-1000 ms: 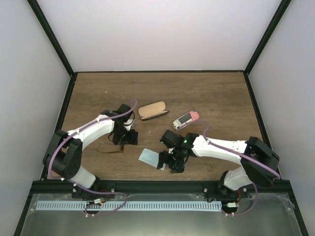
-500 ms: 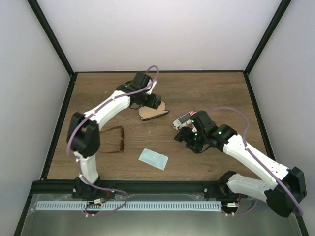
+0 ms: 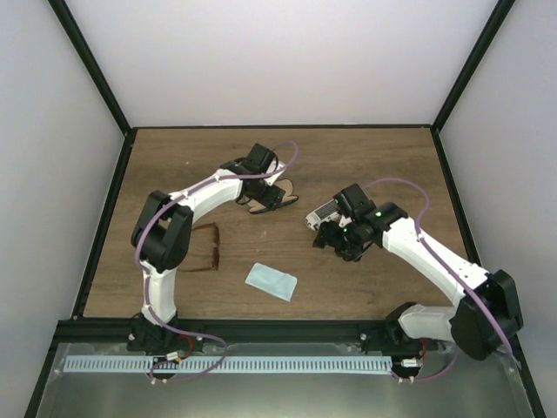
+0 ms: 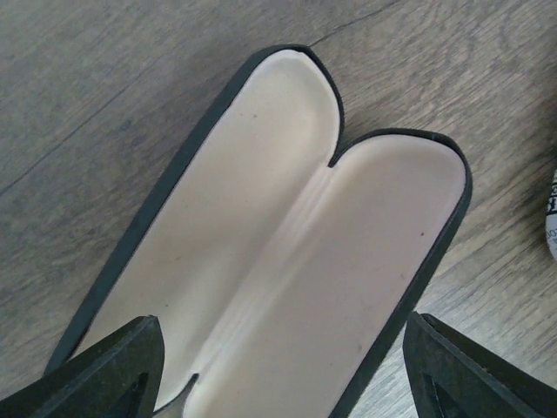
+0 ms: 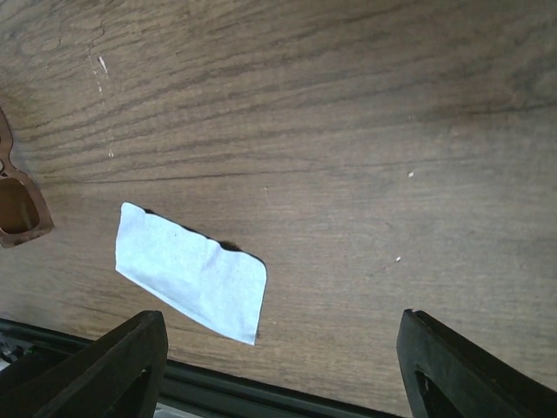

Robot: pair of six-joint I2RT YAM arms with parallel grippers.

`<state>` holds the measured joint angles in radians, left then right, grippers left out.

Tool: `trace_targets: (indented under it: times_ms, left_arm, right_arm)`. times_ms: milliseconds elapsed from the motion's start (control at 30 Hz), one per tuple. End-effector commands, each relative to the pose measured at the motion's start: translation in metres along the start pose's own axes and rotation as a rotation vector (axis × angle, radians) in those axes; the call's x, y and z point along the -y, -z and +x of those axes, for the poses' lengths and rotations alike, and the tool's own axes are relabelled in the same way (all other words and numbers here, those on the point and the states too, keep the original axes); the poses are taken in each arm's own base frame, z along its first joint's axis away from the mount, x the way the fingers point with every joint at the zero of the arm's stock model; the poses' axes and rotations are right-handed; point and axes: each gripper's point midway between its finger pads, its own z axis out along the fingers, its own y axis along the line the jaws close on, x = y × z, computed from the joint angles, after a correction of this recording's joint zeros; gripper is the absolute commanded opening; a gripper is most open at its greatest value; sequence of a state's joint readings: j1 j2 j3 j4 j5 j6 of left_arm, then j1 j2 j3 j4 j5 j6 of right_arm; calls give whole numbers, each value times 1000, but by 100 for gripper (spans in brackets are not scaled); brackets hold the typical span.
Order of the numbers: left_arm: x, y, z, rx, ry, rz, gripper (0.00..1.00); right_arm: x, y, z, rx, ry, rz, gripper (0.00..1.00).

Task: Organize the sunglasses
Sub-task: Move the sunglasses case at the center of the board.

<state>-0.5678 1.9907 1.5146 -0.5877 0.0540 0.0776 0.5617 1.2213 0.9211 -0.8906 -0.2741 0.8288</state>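
The sunglasses [image 3: 206,248], dark reddish-brown with amber lenses, lie flat on the wood at the left, apart from both grippers. One lens corner [image 5: 17,205] shows at the left edge of the right wrist view. My left gripper [image 3: 271,195] hovers over the tan case [image 3: 261,202]. That case [image 4: 287,235] lies hinged open with its cream lining up, and the open gripper [image 4: 283,383] straddles its near end. My right gripper [image 3: 339,244] hangs open and holds nothing, just in front of the striped case [image 3: 324,211]. In its wrist view the gripper [image 5: 283,370] looks down on the wood and the light blue cloth.
A light blue cloth [image 3: 271,281] lies near the front middle, also seen as the cloth [image 5: 193,272] in the right wrist view. The striped case's edge [image 4: 552,218] shows right of the tan case. A black rail [image 5: 287,396] marks the table's near edge.
My left arm went from beside the sunglasses back to the tan case, leaving the sunglasses on the table. My right arm rose from the cloth toward the striped case.
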Motion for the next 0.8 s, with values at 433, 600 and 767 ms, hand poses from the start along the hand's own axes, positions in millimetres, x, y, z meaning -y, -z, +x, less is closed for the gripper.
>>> trace_targets:
  times_ms: [433, 600, 767]
  left_arm:
    - [29, -15, 17, -38, -127, 31, 62]
    - [22, -30, 28, -71, -125, -19, 48]
    - [23, -33, 33, -77, -121, -20, 37]
  right_arm:
    - [13, 6, -27, 17, 129, 47, 75]
    - [13, 7, -29, 21, 140, 38, 75]
    - [12, 4, -29, 17, 146, 35, 75]
